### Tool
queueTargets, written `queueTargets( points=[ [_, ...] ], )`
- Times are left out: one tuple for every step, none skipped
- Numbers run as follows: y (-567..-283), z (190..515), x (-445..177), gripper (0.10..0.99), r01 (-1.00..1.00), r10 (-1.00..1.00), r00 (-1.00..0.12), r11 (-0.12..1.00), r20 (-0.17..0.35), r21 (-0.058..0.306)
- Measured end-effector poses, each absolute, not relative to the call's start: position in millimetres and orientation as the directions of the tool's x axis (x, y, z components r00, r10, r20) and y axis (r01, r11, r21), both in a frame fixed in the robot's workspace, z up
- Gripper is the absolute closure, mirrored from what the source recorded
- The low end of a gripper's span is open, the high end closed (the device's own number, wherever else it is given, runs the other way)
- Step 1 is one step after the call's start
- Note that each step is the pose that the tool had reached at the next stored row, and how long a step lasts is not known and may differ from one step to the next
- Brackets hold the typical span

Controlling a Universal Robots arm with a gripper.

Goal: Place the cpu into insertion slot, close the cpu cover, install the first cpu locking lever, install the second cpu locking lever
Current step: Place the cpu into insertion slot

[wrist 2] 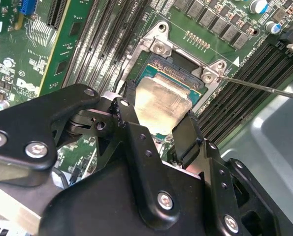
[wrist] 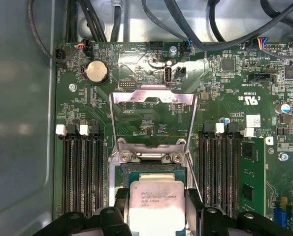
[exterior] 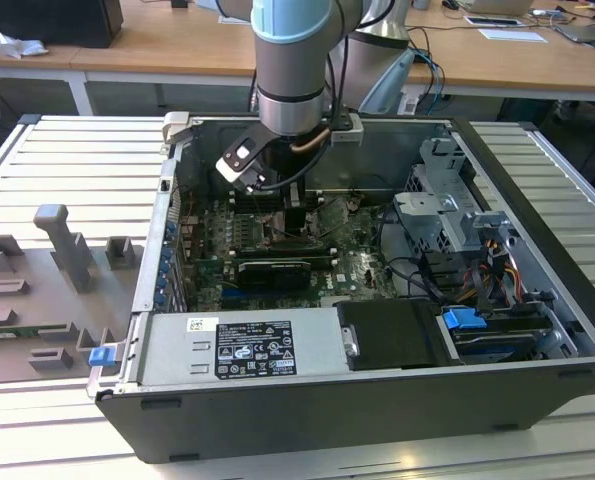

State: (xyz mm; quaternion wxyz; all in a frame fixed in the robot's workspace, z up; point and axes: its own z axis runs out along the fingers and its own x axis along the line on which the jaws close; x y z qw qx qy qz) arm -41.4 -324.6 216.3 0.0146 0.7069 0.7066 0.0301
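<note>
Your jaws are clamped on the cpu (wrist 2: 162,104), one black finger (wrist 2: 186,137) pressed to each of two opposite edges. The cpu's pale metal face points up and carries small printed lettering, which shows in the first wrist view (wrist: 156,202). It lies level over the insertion slot (wrist 2: 178,68); you cannot tell whether it is fully seated. A strip of the slot's dark centre shows beyond the chip's far edge in both wrist views.

The cpu cover (wrist: 153,93) stands swung open on its hinge at the slot's far edge, and the green board (wrist: 225,93) shows through its window. A thin metal rod (wrist 2: 264,87) runs away from one corner of the slot's silver frame. Banks of long black memory slots (wrist: 82,172) flank the slot on both sides. A round silver coin cell (wrist: 96,72) sits on the board past the cover.

In the exterior view, your arm (exterior: 292,60) reaches down into the open computer case (exterior: 537,290). A black label (exterior: 252,348) with dense print and symbols covers the silver power supply at the near wall. The case rests on a ribbed metal counter (exterior: 67,160), with grey fixtures (exterior: 62,245) at the exterior view's left.
</note>
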Motion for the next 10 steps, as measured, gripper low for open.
queueTargets(
  points=[
    [-324.6, 216.0, -41.4, 0.545, 0.998, 1.0, 0.0, -0.001, 0.022, 0.063],
    [-324.6, 215.7, -41.4, 0.545, 0.998, 1.0, 0.0, -0.001, 0.022, 0.063],
    [-324.6, 215.5, -41.4, 0.545, 0.998, 1.0, 0.0, -0.001, 0.022, 0.063],
    [-324.6, 215.1, -41.4, 0.545, 0.998, 1.0, 0.0, -0.001, 0.022, 0.063],
    [-324.6, 214.9, -41.4, 0.545, 0.998, 1.0, 0.0, -0.001, 0.022, 0.063],
    [-324.5, 214.3, -41.4, 0.545, 0.998, 1.0, 0.0, -0.001, 0.022, 0.063],
    [-324.5, 213.8, -41.5, 0.545, 0.998, 1.0, 0.0, -0.001, 0.022, 0.063],
    [-324.5, 213.3, -41.5, 0.545, 0.998, 1.0, 0.0, -0.001, 0.022, 0.063],
    [-324.4, 212.4, -41.5, 0.545, 0.998, 1.0, 0.0, -0.002, 0.022, 0.063],
    [-324.1, 211.7, -41.6, 0.545, 0.998, 1.0, 0.0, -0.002, 0.022, 0.063]
  ],
)
